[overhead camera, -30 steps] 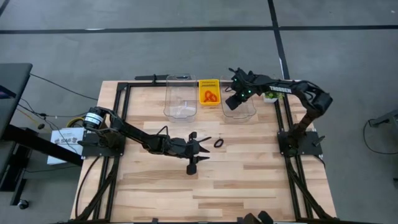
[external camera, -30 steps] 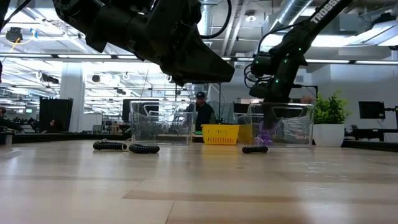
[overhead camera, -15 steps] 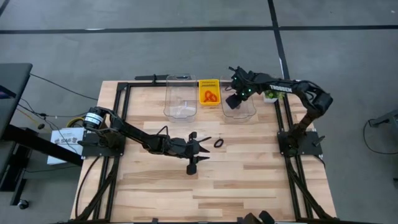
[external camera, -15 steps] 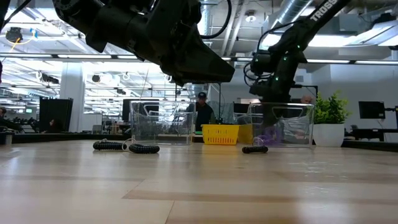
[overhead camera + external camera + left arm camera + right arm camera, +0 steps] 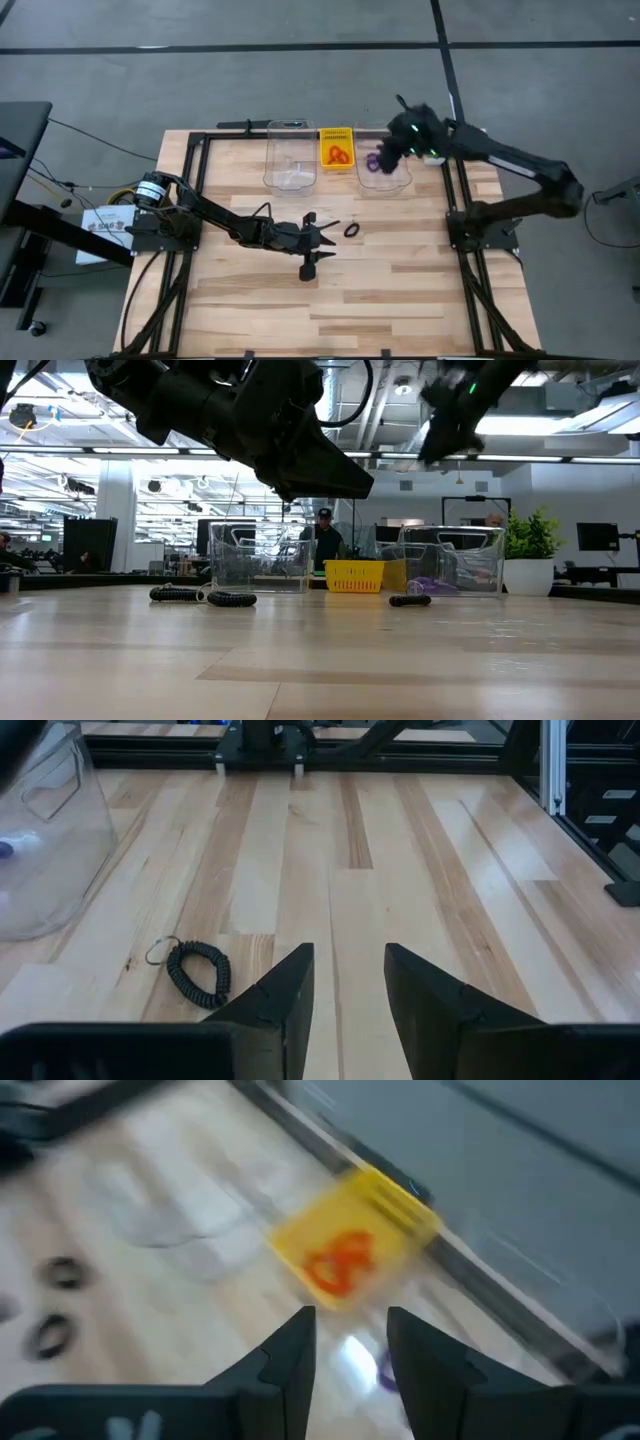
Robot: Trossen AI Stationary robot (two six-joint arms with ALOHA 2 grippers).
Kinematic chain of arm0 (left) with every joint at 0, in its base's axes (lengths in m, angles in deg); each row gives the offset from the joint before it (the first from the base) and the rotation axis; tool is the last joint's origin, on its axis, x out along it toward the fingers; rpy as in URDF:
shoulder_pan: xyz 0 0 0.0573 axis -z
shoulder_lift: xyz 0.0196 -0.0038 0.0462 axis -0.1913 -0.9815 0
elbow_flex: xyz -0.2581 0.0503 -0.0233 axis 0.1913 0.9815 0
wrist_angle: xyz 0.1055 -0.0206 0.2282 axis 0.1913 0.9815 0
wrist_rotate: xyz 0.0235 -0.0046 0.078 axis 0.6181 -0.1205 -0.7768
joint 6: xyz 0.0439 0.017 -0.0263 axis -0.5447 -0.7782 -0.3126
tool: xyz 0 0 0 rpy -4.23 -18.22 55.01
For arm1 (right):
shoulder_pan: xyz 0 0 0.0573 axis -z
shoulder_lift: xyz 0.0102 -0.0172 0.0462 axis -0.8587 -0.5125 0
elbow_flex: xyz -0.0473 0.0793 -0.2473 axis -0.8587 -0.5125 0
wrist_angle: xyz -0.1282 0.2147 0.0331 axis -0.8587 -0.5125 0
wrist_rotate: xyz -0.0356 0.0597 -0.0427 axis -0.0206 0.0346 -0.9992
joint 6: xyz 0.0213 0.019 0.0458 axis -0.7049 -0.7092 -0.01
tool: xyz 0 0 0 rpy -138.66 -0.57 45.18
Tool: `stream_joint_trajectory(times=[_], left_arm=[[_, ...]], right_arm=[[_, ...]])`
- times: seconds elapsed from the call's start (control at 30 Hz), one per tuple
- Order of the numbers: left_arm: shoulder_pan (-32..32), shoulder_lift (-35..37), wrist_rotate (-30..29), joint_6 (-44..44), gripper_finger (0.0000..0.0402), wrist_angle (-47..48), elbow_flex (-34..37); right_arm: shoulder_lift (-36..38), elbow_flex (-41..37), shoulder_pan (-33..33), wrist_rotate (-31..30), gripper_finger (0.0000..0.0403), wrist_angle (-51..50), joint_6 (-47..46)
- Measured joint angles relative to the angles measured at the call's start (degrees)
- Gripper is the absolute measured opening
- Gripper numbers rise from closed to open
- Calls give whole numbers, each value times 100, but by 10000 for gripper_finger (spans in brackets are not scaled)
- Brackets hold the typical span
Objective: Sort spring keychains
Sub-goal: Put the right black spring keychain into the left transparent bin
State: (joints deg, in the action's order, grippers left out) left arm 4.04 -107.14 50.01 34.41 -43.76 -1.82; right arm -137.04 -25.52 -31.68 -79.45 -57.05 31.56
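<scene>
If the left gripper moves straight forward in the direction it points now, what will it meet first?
Probably nothing close. The left gripper points toward the right side of the table, and the black spring keychain lies just off its line, beside the fingers. Bare wood lies ahead, then the black frame at the table's edge.

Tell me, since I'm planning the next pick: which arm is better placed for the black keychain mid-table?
Left. Its open claw sits beside the black spring keychain; the right claw hovers over the far clear bin.
</scene>
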Motion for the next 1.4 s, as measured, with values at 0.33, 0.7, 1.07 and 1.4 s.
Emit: stream_joint_trajectory(times=[0.33, 0.7, 1.07, 1.4], left_arm=[[-7, 0, 0, 0, 122, 4, 0], [-7, 0, -2, -20, 120, 4, 0], [-98, 0, -4, -173, 120, 4, 0], [-212, 0, -4, -173, 120, 0, 0]], right_arm=[[1545, -1284, -2618, -1416, 117, 445, -556], [1268, -3626, -4443, -2335, 117, 3347, -920], [-42, -4294, -4871, -2354, 117, 5105, -695], [-1361, -4301, -4474, -2361, 117, 6065, -700]])
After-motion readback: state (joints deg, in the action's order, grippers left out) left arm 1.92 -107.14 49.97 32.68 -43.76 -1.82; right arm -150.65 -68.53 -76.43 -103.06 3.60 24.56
